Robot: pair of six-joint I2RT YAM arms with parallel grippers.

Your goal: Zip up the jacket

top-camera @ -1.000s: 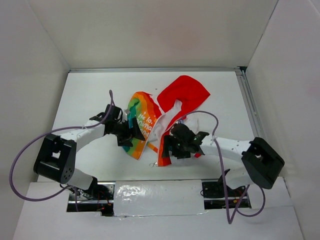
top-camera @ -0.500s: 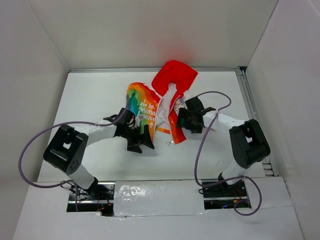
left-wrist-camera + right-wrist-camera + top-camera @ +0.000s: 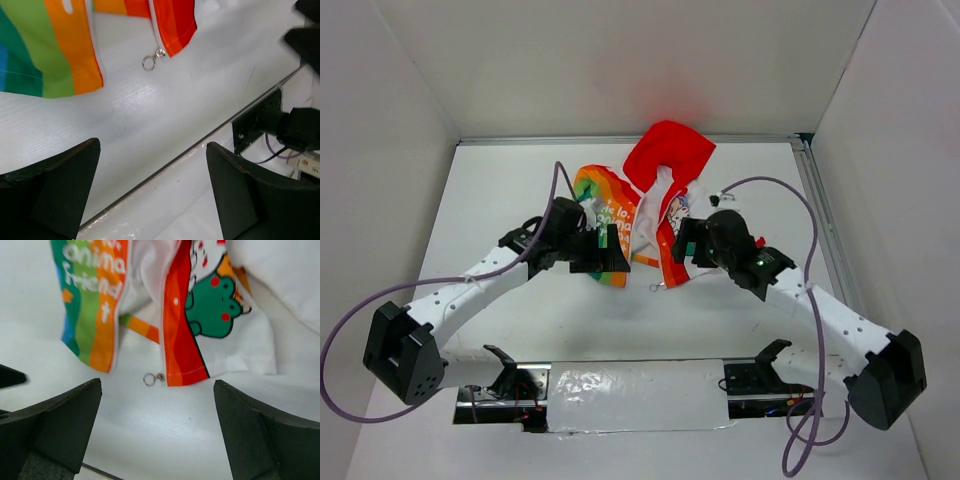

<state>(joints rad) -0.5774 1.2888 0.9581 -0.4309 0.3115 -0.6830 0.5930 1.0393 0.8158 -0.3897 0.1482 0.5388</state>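
The jacket lies unzipped in the middle of the table, red hood at the back, rainbow panel on the left, red-orange panel on the right. Its zipper pull ring lies at the bottom of the right panel; it also shows in the left wrist view and the right wrist view. My left gripper is open and empty, over the rainbow panel's lower edge. My right gripper is open and empty, above the red panel with the frog print.
The white table is walled in by white panels on three sides. A metal rail runs along the right edge. The arm bases and a taped strip lie at the near edge. Purple cables loop from both arms.
Both arms have swung their elbows outward and lifted a little; the left gripper moved up onto the rainbow panel's lower edge. The jacket has stayed where it was half a second ago.
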